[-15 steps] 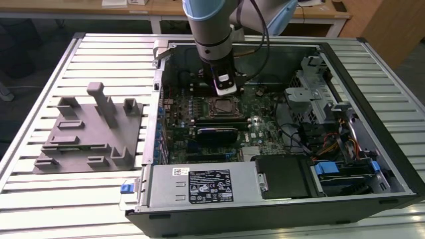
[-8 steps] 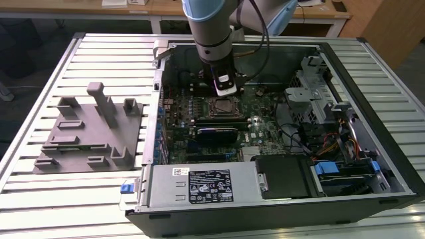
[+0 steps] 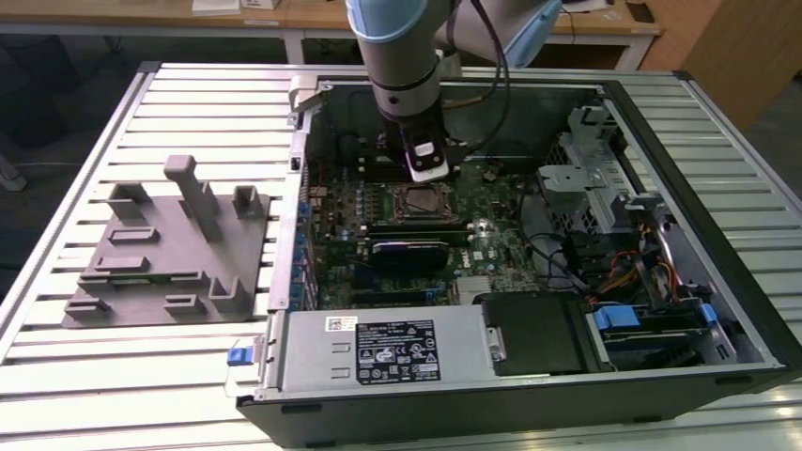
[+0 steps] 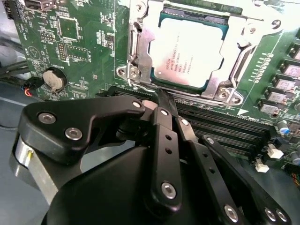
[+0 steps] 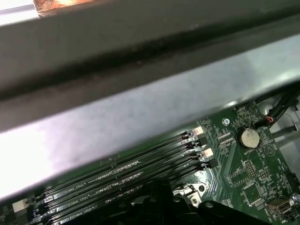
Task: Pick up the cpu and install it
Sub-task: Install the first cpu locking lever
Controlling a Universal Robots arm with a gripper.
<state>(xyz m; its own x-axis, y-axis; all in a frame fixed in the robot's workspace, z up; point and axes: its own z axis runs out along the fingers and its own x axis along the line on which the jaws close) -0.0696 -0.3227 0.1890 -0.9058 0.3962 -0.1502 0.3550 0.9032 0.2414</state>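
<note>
One cpu (image 4: 187, 49) sits in its socket (image 4: 140, 70), upper centre of the second wrist view; the pincer (image 4: 161, 101) below is pressed together, empty, its base cut off

Print on the cpu (image 4: 187, 51) seems unreadable.

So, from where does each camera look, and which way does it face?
Exterior view: off the arm, high above the open computer case, looking down at the motherboard; the arm and its hand show over the socket.
Second wrist view: on the wrist, looking past the hand at the cpu lying in its socket.
First wrist view: on the wrist, facing the memory slots and a case wall.
Both wrist views share the coin battery.
</note>
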